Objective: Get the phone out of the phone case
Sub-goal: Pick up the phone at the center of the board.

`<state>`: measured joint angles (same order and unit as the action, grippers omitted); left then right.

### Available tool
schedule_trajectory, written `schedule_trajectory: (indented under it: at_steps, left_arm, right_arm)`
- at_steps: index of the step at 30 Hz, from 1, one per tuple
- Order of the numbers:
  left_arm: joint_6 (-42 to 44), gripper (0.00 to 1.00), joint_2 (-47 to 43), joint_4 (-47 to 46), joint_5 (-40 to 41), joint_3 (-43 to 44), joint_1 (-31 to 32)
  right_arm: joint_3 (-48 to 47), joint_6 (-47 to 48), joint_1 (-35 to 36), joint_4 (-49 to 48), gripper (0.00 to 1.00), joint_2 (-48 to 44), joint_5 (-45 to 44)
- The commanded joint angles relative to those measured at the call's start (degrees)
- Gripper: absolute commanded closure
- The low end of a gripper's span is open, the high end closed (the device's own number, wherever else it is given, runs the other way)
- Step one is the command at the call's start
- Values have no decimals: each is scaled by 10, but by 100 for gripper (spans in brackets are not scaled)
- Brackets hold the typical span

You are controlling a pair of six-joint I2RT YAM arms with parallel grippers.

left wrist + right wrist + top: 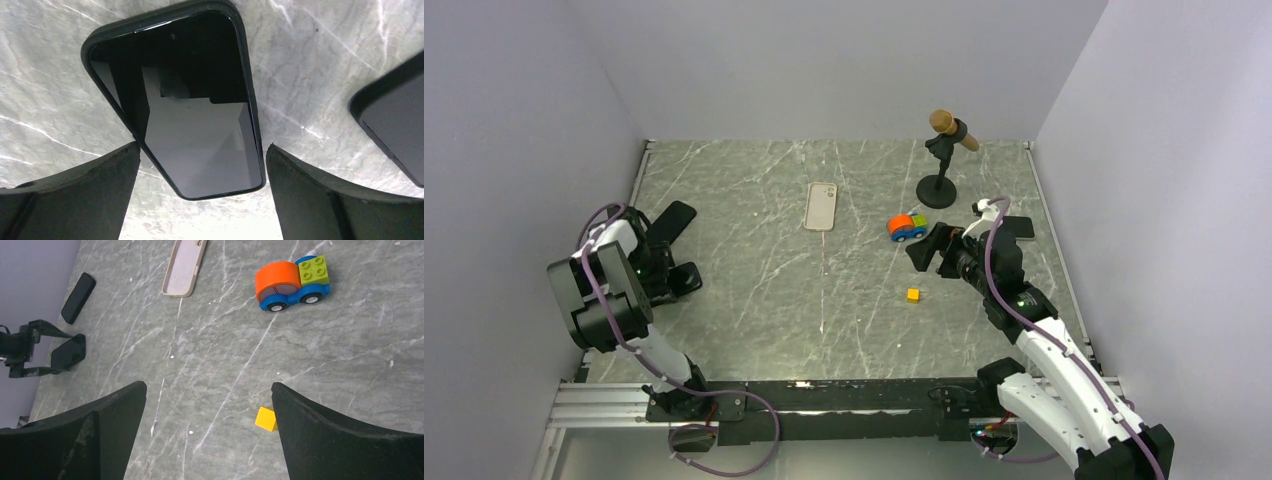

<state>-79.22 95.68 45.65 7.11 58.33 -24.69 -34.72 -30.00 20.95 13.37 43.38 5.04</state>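
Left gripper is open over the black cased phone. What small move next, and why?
Probably lower the left gripper and close on the black cased phone by its long edges: the gripper is open, flanking its near end, and it lies flat on the table.

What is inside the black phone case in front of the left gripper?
A phone fills the black phone case, with its dark glossy screen facing up. The phone's back and the inner floor of the case are covered, so they cannot be seen.

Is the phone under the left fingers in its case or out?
In: the phone, screen up, sits within the rim of the black case. Left fingers stand open beside it.
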Motion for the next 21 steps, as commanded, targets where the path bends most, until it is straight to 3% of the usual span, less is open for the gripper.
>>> schedule_trajectory:
  at_steps: [1,7,13,21]
  left_arm:
    - [-43,1,25,-4,-17,17,-10]
    - [-72,2,45,18,7,37,-7]
    - [-108,12,23,-62,-9,-42,-3]
    - [-72,25,35,-21,2,-6,0]
  right_arm:
    - [-20,7,2,-36,1,-10,11]
    - [-23,9,2,-36,1,-9,9]
    - [-29,5,1,-37,1,-4,11]
    - [-34,2,1,-32,1,-6,6]
